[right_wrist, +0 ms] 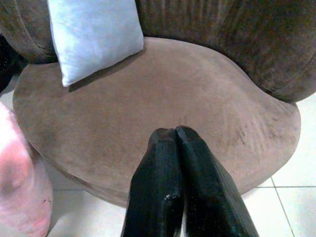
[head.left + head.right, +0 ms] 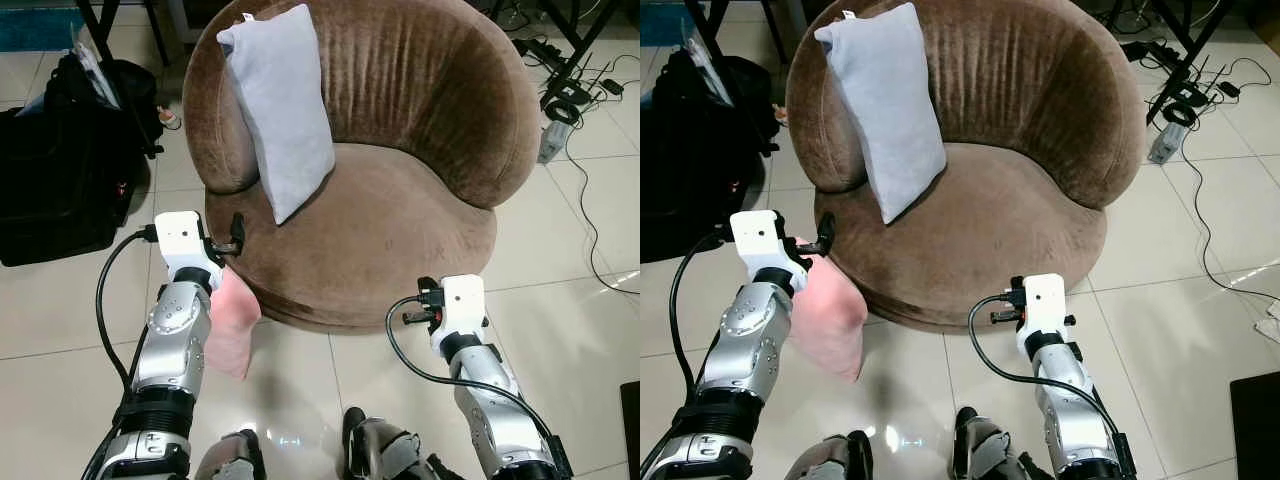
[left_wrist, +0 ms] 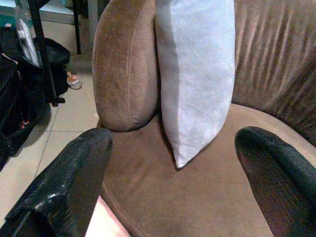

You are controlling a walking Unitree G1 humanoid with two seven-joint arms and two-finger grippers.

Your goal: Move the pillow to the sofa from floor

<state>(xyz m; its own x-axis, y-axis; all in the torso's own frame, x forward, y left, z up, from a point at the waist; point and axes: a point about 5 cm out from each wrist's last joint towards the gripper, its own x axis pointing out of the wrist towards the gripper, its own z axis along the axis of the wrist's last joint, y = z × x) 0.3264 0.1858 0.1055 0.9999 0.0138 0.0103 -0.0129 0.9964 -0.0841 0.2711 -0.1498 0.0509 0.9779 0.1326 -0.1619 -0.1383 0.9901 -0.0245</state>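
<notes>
At my ten o'clock a black bag sits on the tiled floor. At two o'clock, cables sprawl near black stand legs.

A home living room: a round brown velvet sofa, pale floor tiles, loose cables.

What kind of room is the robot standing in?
Probably a living room at home: a round brown sofa chair with a grey pillow on it, a tiled floor, and cables nearby.
</notes>
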